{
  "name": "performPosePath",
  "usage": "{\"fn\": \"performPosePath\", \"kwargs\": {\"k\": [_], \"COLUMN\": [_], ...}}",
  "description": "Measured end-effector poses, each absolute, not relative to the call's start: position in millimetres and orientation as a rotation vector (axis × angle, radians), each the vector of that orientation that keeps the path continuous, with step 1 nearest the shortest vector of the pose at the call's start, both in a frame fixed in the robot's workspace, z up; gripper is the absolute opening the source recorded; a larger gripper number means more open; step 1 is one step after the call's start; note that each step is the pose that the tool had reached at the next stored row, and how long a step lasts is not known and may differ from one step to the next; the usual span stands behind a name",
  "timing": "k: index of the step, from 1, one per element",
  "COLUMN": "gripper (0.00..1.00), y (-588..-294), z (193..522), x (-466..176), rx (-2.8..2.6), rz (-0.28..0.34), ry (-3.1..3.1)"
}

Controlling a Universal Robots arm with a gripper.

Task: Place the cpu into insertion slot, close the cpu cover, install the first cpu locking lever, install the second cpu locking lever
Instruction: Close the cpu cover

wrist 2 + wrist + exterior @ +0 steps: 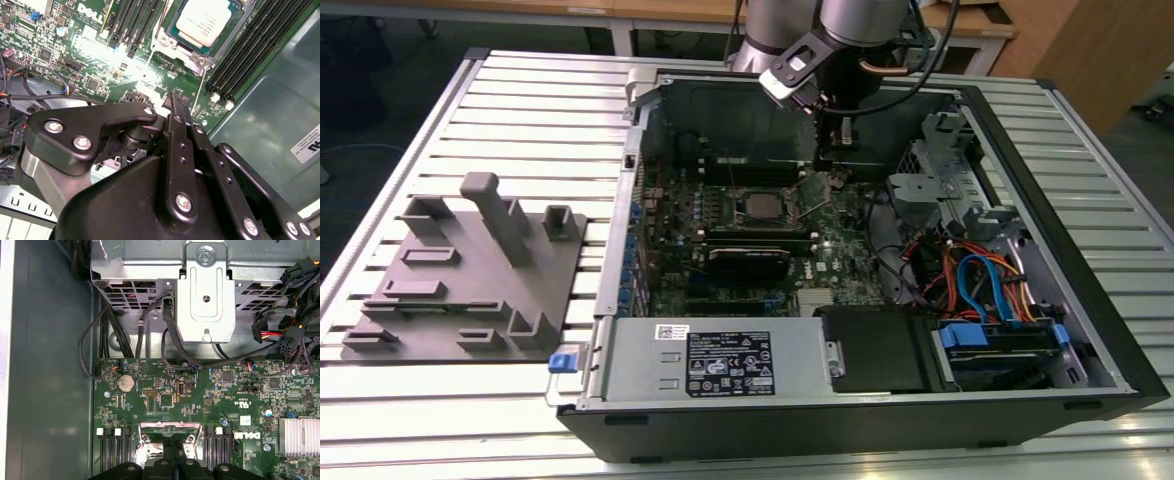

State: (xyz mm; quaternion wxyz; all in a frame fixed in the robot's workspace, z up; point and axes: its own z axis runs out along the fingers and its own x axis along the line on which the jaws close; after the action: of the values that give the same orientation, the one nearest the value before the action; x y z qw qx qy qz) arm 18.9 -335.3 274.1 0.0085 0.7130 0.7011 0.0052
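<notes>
In the second wrist view the cpu [202, 20] lies flat in the insertion slot [172, 47], its silver top showing inside the silvery rim. I cannot tell whether the cpu cover is pressed down. A thin wire locking lever [200, 95] runs from the slot's corner toward my fingers. My gripper [176, 97] is shut, its black fingertips together just off that corner, with nothing visible between them. In the exterior view the gripper [831, 165] hangs inside the case, toward the view's right of the insertion slot [757, 205]. The first wrist view has the gripper [170, 452] over the slot's rim [170, 427].
Long black memory slots [245, 47] flank the socket. A metal drive cage [207, 295] and black cable bundles [170, 340] stand close beyond the board. The case wall [720, 110], the power supply [714, 360] and coloured cables [981, 285] ring the board. A grey fixture [467, 270] stands on the table.
</notes>
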Motion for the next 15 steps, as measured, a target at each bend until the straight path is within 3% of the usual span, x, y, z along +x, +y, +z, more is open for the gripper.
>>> {"fn": "performPosePath", "kwargs": {"k": [15], "gripper": [0.10], "y": [-335.3], "z": [270.5], "x": [27.8], "rx": [2.228], "rz": [0.016], "ry": [2.191]}}
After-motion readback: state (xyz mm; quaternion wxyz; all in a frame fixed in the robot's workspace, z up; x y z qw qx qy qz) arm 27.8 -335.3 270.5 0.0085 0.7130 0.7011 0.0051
